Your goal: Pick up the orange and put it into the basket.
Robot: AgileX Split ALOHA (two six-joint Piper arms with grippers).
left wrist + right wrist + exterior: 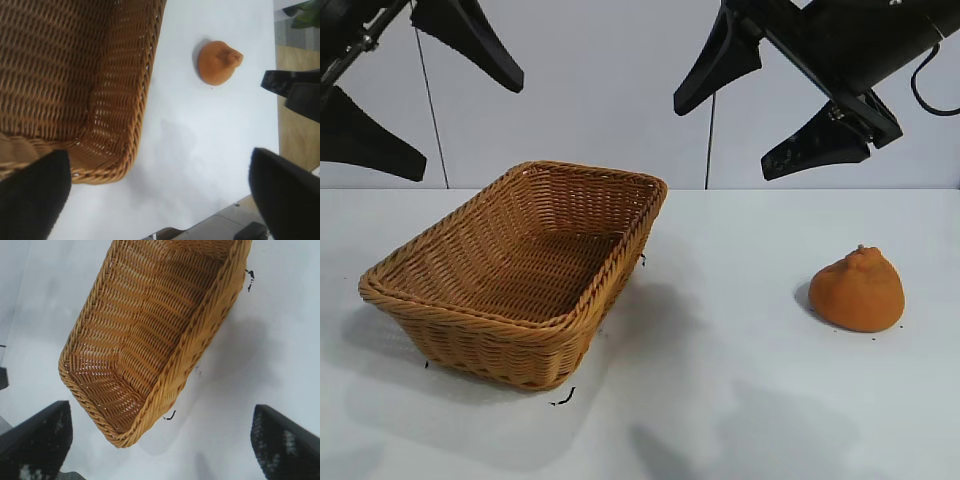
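The orange (858, 290) lies on the white table at the right, well apart from the basket; it also shows in the left wrist view (217, 62). The tan wicker basket (582, 306) stands at the left centre and holds nothing; its rim shows in the left wrist view (142, 107) and in the right wrist view (187, 357). My right gripper (750, 115) hangs open and empty high above the table, up and left of the orange. My left gripper (430, 110) hangs open and empty high above the basket's left end.
The white table (720, 400) lies bare between the basket and the orange. A small dark scrap (563, 398) lies by the basket's near corner. A white wall stands behind.
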